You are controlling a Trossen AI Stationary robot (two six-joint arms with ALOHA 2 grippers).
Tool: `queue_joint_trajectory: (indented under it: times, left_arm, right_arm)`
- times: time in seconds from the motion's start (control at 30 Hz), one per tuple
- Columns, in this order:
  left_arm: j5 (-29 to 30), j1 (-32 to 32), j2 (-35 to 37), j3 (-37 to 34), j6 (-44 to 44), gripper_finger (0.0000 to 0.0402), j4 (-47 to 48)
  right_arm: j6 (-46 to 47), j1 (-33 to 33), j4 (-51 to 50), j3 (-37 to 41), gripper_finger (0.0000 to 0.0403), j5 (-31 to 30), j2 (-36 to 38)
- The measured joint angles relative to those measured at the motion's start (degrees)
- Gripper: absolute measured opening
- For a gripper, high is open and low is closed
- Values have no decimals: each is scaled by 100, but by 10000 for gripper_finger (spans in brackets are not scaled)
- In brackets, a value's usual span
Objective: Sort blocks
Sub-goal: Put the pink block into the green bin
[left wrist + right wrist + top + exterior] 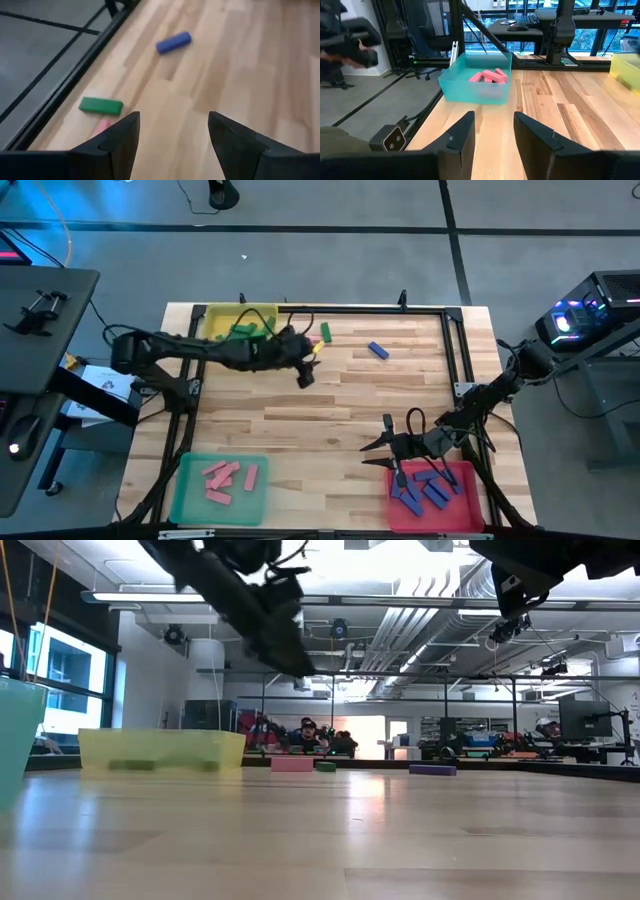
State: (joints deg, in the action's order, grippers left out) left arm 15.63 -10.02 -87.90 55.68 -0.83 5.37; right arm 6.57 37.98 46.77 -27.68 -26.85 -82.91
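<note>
The left hand (172, 137) hangs released and empty above the counter (330, 410); a green block (100, 105) and a pink block (103, 126) lie just ahead of it, a blue block (173, 42) farther off. The right hand (494, 132), fingers parted and empty, waits beside the red tray (470, 505).

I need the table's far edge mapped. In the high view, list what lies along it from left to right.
yellow tray holding green blocks → left gripper, open, just in front → green block with a pink block beside it → blue block.
</note>
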Motion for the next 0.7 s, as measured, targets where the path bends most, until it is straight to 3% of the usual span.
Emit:
queue_joint_trajectory:
  times: [0.13,0.3,0.5,0.7]
  left_arm:
    - [-24,-298,-609,456,-317,213,182]
    - [-525,-971,-1608,1265,-897,200,1103]
    - [-9,-1335,-2572,2084,-966,191,2229]
    - [1,-1445,-2881,2277,-1002,188,2518]
  right_arm:
    - [-11,-4,44,0,119,0,-2]
    - [-57,-10,65,0,119,0,0]
    - [-47,-9,64,0,119,0,0]
    - [1,-9,-2,0,119,1,-1]
